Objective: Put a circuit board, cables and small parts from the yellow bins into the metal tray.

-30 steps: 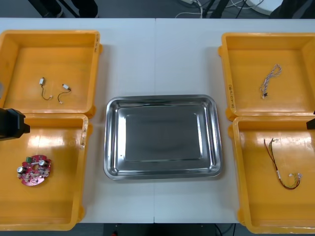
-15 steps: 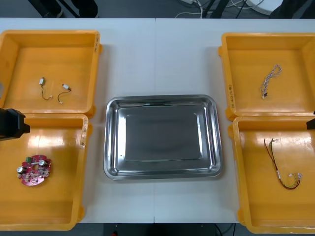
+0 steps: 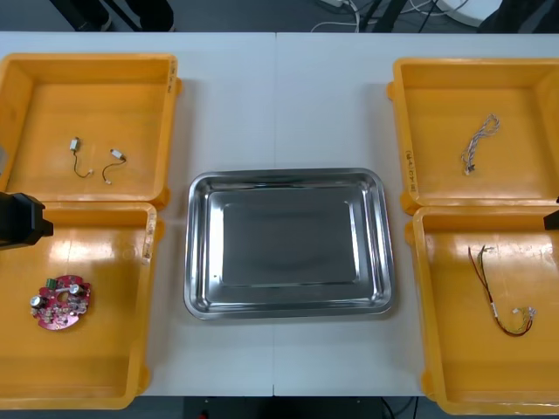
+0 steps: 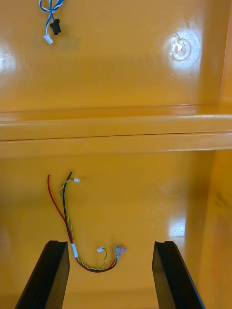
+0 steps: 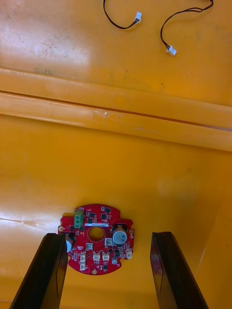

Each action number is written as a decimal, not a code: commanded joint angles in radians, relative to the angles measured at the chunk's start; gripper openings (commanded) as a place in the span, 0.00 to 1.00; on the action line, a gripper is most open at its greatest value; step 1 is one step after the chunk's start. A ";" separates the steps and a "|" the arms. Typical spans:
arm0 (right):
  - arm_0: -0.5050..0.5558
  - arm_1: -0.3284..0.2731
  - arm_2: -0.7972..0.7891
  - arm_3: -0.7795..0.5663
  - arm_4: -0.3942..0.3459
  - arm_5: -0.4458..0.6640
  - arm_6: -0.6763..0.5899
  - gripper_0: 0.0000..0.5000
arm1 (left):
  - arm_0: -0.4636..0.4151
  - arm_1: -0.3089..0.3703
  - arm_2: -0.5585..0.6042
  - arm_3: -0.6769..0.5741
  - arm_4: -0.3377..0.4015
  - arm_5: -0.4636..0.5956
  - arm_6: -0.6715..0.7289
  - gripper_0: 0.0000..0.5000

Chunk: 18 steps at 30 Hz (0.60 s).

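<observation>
White table [image 3: 279,96]: flat, light surface, lying below the left gripper [image 5: 107,270] and right gripper [image 4: 110,275]. Table seam [image 3: 276,105]: one straight line, midway between them. Dark floor [image 3: 262,13]: beyond the far edge.

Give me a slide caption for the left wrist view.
Left hand, open, above the red circuit board in a yellow bin.

Four bins [image 3: 52,96] [image 3: 105,358] [image 3: 437,113] [image 3: 472,349], four cables [image 3: 84,172] [image 3: 108,173] [image 3: 480,140] [image 3: 487,286], one tray [image 3: 288,175], board [image 3: 61,303]

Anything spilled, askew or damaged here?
Nothing stands out. The metal tray sits square between the yellow bins; the left gripper hangs open over the circuit board, the right gripper open over the red and yellow cable.
</observation>
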 commanded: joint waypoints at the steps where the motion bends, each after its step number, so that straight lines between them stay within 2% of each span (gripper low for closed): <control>1: 0.011 -0.021 -0.033 -0.024 -0.003 0.000 0.005 1.00 | 0.020 0.043 0.025 -0.036 0.001 0.007 -0.084 1.00; 18: 0.011 -0.021 -0.033 -0.024 -0.003 0.000 0.005 1.00 | 0.020 0.043 0.025 -0.036 0.001 0.007 -0.084 1.00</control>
